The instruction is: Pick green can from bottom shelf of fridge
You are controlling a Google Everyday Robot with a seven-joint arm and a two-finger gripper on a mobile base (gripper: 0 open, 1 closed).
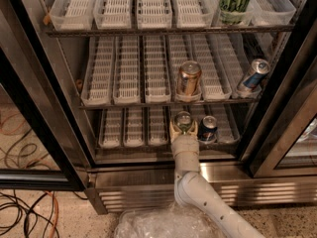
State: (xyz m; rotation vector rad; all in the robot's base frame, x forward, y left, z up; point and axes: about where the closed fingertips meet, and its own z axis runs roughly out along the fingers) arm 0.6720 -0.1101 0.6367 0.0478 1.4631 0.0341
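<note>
The green can (183,119), with a shiny silver top, is just above the front of the bottom shelf (132,133) of the fridge (148,185). My gripper (184,127) reaches up from below on its white arm. Its cream fingers (173,131) sit tight against both sides of the can, shut on it. The can's green sides are mostly hidden by the fingers. The can is lifted slightly off its lane tray on the shelf.
A blue can (208,128) stands just right of the gripper. On the middle rack are a bronze can (188,78) and a leaning blue can (252,74). A tall green-and-white can (235,1) stands on the top rack. An open black door frame (34,118) is at left, with cables (29,217) on the floor.
</note>
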